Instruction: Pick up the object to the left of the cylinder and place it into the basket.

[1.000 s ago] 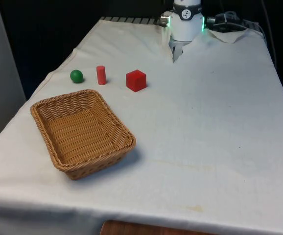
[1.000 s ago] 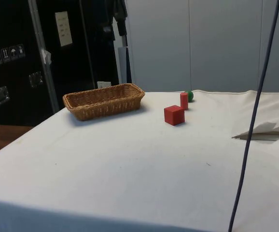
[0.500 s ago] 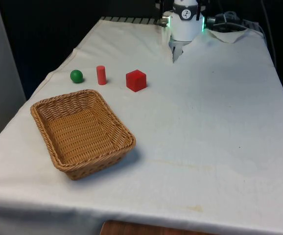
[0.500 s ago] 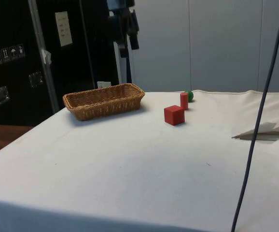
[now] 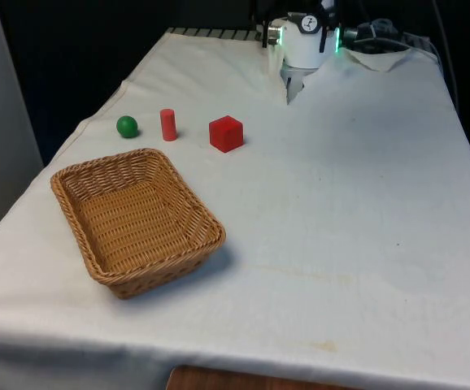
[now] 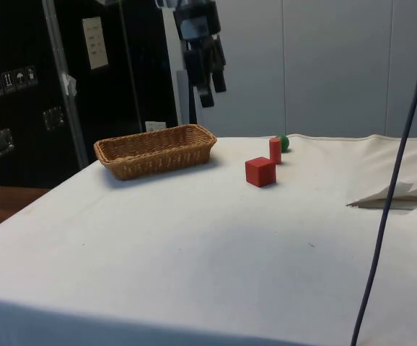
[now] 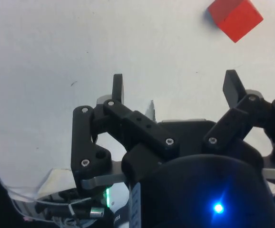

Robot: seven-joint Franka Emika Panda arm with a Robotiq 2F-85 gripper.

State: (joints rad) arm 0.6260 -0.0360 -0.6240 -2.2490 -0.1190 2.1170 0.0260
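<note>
Nearest in the front view sits the rectangular woven wicker basket point(image 5: 136, 221), empty, on the white tablecloth point(image 5: 332, 211). Beyond it stand 3 pieces in a row: the green ball point(image 5: 127, 126) at the front view's left, the red upright cylinder point(image 5: 167, 124) just beside it, then the red cube point(image 5: 226, 133). Farther back, high above the cloth, the black two-finger gripper point(image 7: 173, 90) has its fingers spread wide, gripping nothing.

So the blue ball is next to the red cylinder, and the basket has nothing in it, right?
Almost. The ball is green, not blue, as the front view shows. The rest holds: it sits beside the red cylinder, on the front view's left of it, and the basket has nothing in it.
</note>
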